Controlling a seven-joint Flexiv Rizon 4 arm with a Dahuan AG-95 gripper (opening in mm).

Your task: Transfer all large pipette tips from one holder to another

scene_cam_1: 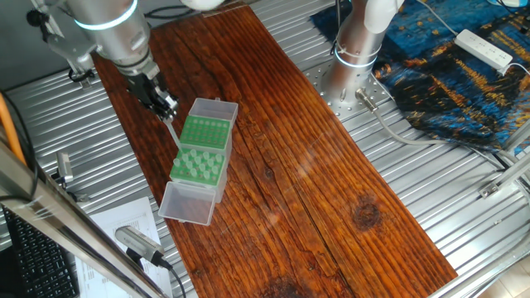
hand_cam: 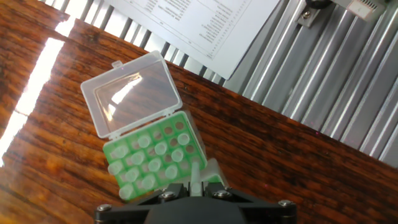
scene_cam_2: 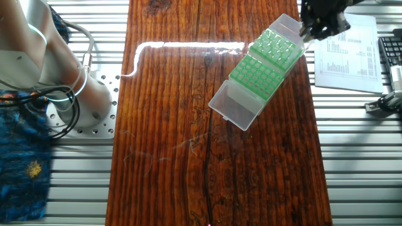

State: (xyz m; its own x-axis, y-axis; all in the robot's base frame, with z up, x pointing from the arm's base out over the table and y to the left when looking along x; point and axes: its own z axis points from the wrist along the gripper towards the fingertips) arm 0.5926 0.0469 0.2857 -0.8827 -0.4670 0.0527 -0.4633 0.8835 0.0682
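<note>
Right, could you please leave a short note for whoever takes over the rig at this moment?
Gripper: shut on one large pipette tip, held over the table beside the two open racks.
Remaining tips: standing in the nearer rack, which has a few empty holes.
Far rack: bare green holes, with no tips that I can see.
Done: one tip picked up.
Left: seat the held tip, then move the rest.

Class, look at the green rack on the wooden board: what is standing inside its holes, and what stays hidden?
Pale pipette tips stand upright in one half of the green rack; the other half's holes look empty. Their lower ends are hidden inside the rack. The end effector holds one tip beside it.
</note>
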